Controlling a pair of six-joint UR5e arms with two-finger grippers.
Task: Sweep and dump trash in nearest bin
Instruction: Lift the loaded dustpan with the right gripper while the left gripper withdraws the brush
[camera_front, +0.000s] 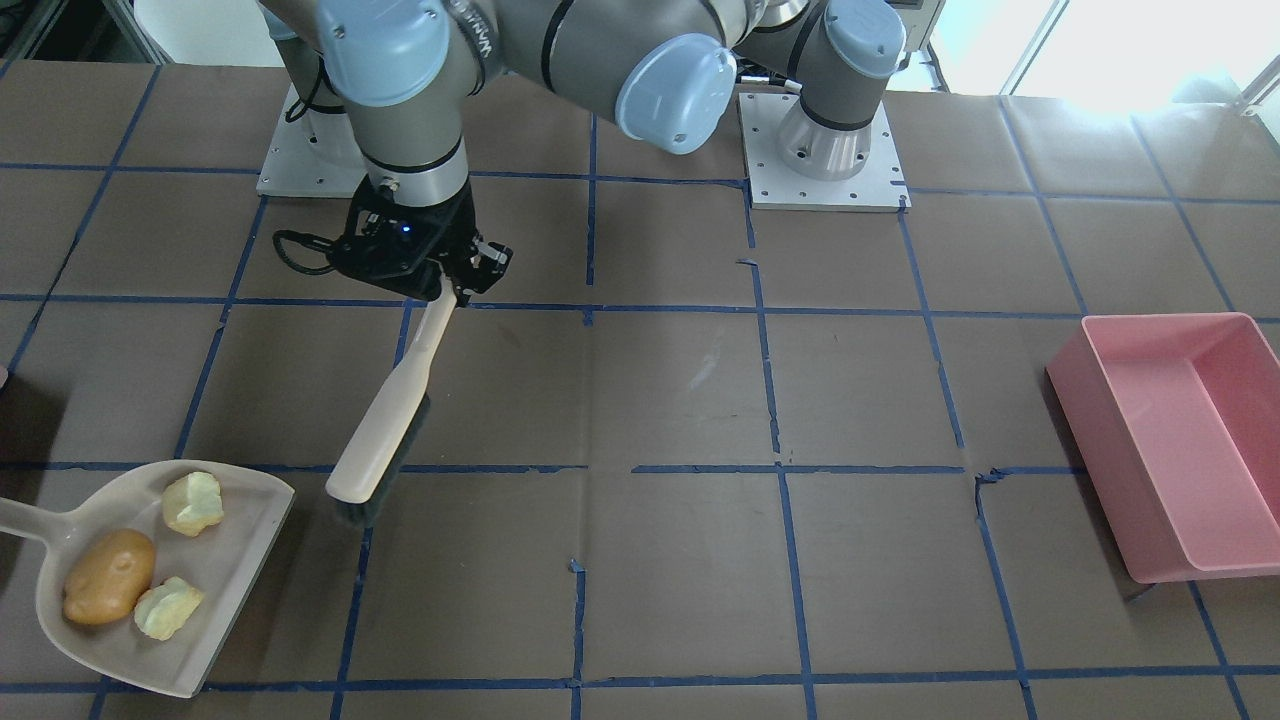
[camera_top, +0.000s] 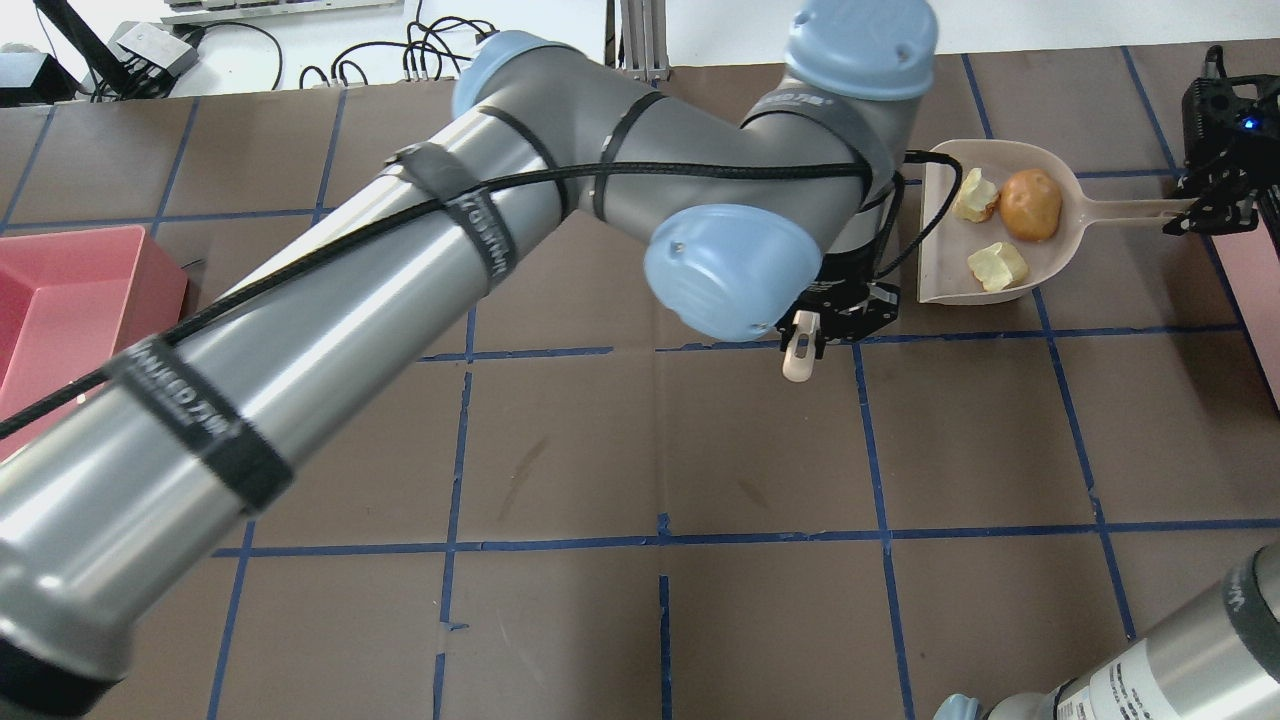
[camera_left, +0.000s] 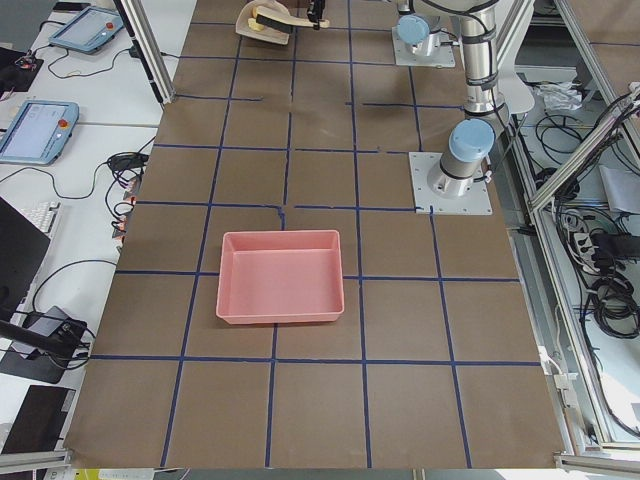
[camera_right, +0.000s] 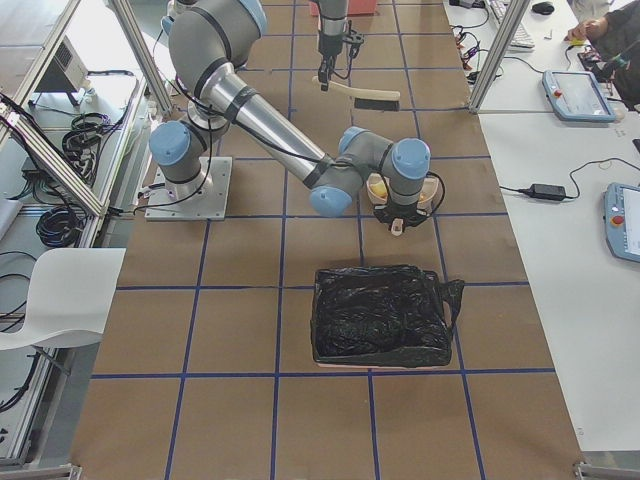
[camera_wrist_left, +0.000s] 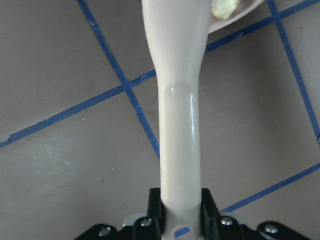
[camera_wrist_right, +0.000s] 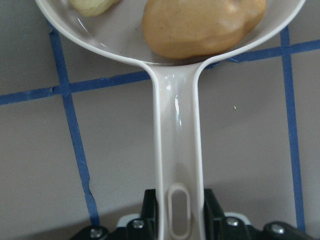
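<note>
A beige dustpan (camera_front: 225, 620) is held up above the table and holds the trash: an orange-brown ball (camera_front: 108, 576) and two pale yellow-green chunks (camera_front: 193, 502) (camera_front: 168, 607). They also show in the overhead view: ball (camera_top: 1031, 204), chunks (camera_top: 975, 195) (camera_top: 997, 265). My left gripper (camera_front: 445, 280) reaches across and is shut on the handle of a beige brush (camera_front: 385, 420). Its dark bristles are in the air above the table just beside the pan's open lip. My right gripper (camera_top: 1195, 212) is shut on the dustpan's handle (camera_wrist_right: 177, 150). The ball shows at the top of the right wrist view (camera_wrist_right: 200, 25).
A pink bin (camera_front: 1170, 440) stands at the table's far end on my left side, also in the overhead view (camera_top: 60, 290). A bin lined with a black bag (camera_right: 380, 315) stands at the end on my right. My left arm spans the table's middle.
</note>
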